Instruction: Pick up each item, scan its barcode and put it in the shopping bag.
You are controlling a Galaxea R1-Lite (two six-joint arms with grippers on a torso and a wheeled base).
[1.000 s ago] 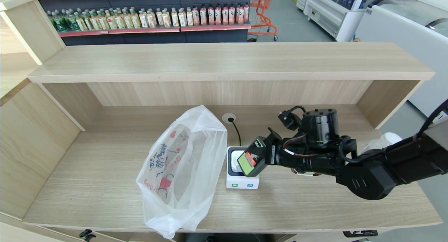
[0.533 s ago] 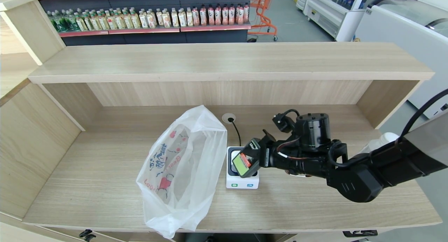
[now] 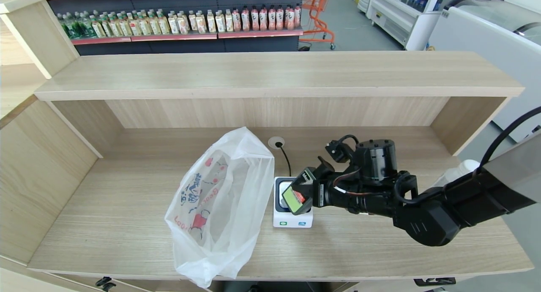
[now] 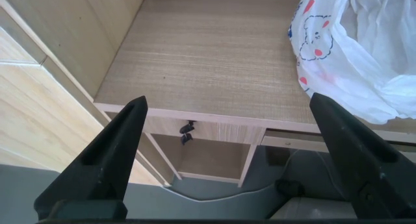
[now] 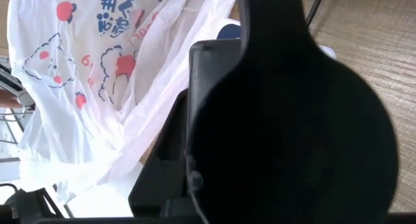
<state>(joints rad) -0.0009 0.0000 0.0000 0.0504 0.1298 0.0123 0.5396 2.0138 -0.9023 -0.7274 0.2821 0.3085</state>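
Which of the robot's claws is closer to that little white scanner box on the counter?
Right. The right claw holds a small green item just above the scanner; the left claw hangs open off the counter's front edge, beyond the shopping bag.

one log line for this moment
stage: scan | right gripper: shut on green item, at scanner | left gripper: open | bag: beside scanner
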